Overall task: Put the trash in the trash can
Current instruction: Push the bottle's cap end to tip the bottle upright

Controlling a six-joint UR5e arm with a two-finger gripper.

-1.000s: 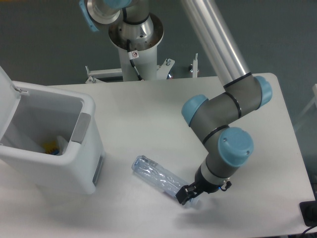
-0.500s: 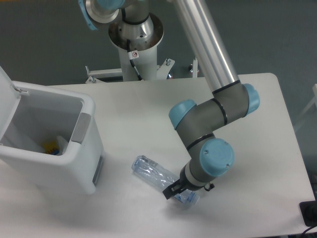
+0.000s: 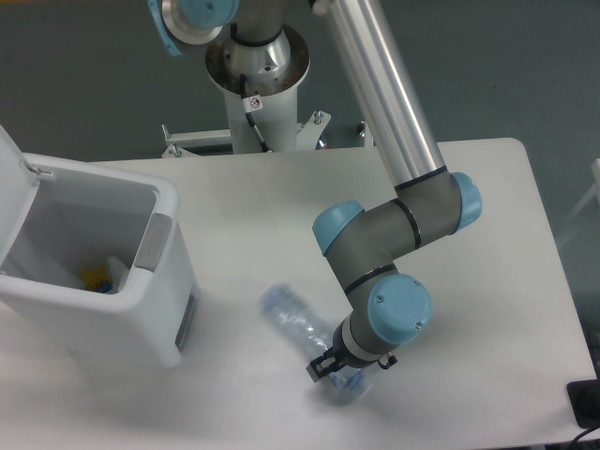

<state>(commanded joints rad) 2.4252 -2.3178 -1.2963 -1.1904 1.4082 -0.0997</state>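
- Broad white table (image 3: 281,202), rounded corners, filling most of the view, with dark grey floor beyond its far and right edges.
- Silver-and-grey arm (image 3: 394,141) with light blue joint caps, slanting down from the far edge toward the near-right part of the surface, elbow bent and wrist pointing down near the near edge.
- Round metal arm base (image 3: 255,66) standing just beyond the far edge, on a white bracket.
- Boxy white trash can (image 3: 89,272) at the left edge, toward the near-left corner: lid (image 3: 11,187) swung up and open at its left side, grey panel (image 3: 156,241) on the rim facing the middle of the surface.
- Inside the trash can: something yellow and blue plus a pale white piece (image 3: 101,276) low against the right inner wall; too small to identify further.
- Crushed clear plastic bottle (image 3: 295,319) lying on the surface between the trash can and the wrist, well apart from the can, running diagonally toward the near-right; outline blurred.
- Bottle's near-right end tucked under the wrist, bluish there.
- Dark gripper (image 3: 328,368) down at that end of the bottle, close to the near edge; fingers appear to straddle the bottle, but grip open or closed cannot be told through the blur and the wrist above.
- Small black object (image 3: 583,405) at the near-right corner, cut off by the frame.
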